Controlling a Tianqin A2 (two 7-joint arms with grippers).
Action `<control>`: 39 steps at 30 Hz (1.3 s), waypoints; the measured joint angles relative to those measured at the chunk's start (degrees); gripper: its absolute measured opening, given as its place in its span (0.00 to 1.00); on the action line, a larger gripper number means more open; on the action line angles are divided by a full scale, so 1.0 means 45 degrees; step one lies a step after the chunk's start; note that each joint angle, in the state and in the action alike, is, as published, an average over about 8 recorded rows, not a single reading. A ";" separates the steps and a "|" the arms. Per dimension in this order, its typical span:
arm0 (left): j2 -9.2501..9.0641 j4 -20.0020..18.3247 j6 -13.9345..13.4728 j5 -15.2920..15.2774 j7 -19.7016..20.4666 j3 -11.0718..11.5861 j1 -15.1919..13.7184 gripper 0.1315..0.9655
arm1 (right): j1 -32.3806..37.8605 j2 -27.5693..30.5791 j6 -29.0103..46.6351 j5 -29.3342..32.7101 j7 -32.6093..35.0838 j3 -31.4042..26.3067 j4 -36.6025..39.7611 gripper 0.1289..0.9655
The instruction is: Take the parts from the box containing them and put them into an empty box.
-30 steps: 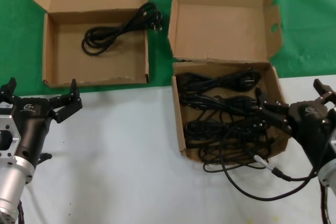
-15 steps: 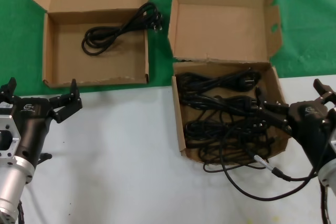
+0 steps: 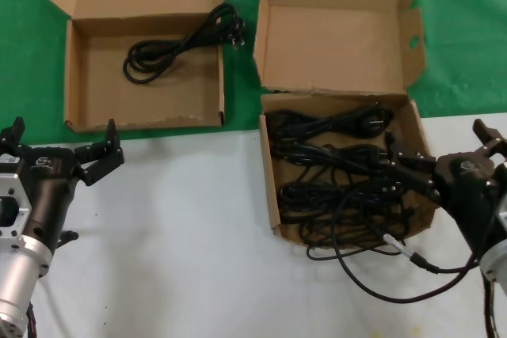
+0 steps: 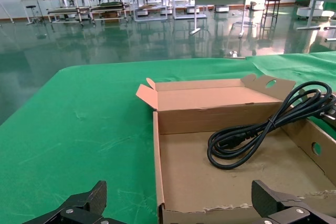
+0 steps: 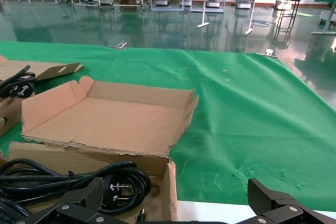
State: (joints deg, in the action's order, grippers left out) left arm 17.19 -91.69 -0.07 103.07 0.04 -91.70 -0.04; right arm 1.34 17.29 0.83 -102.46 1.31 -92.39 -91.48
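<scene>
Right tool (image 3: 412, 170), fingers apart, sits over the right wall of the deep box (image 3: 270, 195). Left tool (image 3: 59, 152), fingers apart, hovers over the desk (image 3: 174, 235) before the shallow box (image 3: 75, 77), which holds one cord (image 3: 178, 43).

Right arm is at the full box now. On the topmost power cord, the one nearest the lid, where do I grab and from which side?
Grip that power cord at mid-bundle, where its strands run together across the squarish box, not at the chunky plug by the right wall. Come straight down with the right gripper, open now, its fingers straddling the strands crosswise. The box walls probably block a sideways approach.
</scene>
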 joint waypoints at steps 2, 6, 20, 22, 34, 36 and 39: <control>0.0000 0.0000 0.0000 0.0000 0.0000 0.0000 0.0000 1.00 | 0.0000 0.0000 0.0000 0.0000 0.0000 0.0000 0.0000 1.00; 0.0000 0.0000 0.0000 0.0000 0.0000 0.0000 0.0000 1.00 | 0.0000 0.0000 0.0000 0.0000 0.0000 0.0000 0.0000 1.00; 0.0000 0.0000 0.0000 0.0000 0.0000 0.0000 0.0000 1.00 | 0.0000 0.0000 0.0000 0.0000 0.0000 0.0000 0.0000 1.00; 0.0000 0.0000 0.0000 0.0000 0.0000 0.0000 0.0000 1.00 | 0.0000 0.0000 0.0000 0.0000 0.0000 0.0000 0.0000 1.00; 0.0000 0.0000 0.0000 0.0000 0.0000 0.0000 0.0000 1.00 | 0.0000 0.0000 0.0000 0.0000 0.0000 0.0000 0.0000 1.00; 0.0000 0.0000 0.0000 0.0000 0.0000 0.0000 0.0000 1.00 | 0.0000 0.0000 0.0000 0.0000 0.0000 0.0000 0.0000 1.00; 0.0000 0.0000 0.0000 0.0000 0.0000 0.0000 0.0000 1.00 | 0.0000 0.0000 0.0000 0.0000 0.0000 0.0000 0.0000 1.00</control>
State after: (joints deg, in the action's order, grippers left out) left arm 17.19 -91.69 -0.07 103.07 0.04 -91.70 -0.04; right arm 1.34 17.29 0.83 -102.46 1.31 -92.39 -91.48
